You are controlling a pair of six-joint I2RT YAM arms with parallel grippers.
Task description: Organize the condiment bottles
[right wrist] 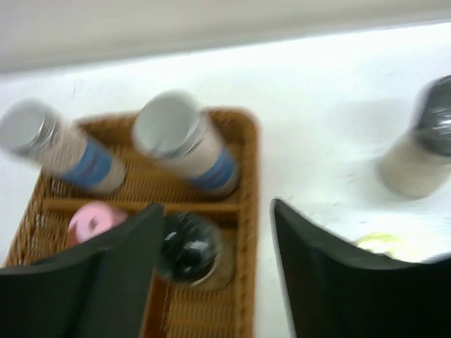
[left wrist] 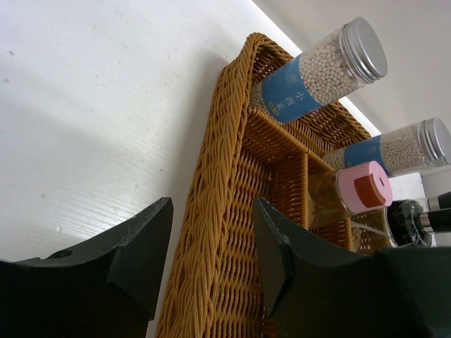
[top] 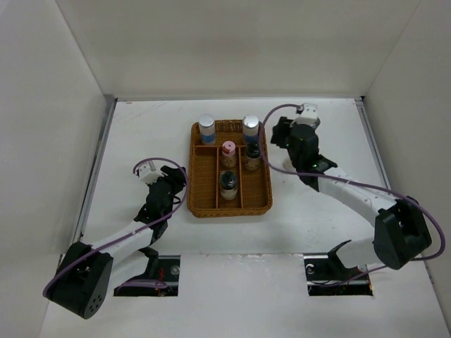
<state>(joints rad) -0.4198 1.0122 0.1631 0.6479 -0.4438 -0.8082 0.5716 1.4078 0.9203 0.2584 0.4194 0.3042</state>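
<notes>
Your right hand (right wrist: 217, 211) is wide, empty, above the tray (right wrist: 248, 162) rim — two shakers stand outside on the tabletop (right wrist: 338, 105). If you swing toward them low, the hand can topple them.

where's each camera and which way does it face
Top external: overhead behind the arms, looking down on the wicker tray; both arms show.
Left wrist: low beside the tray's left wall, facing along it; left fingers frame the bottom.
Right wrist: by the tray's far right corner, looking down, blurred; right fingers show.
Wrist views share the blue-label jars and pink-capped jar.
</notes>
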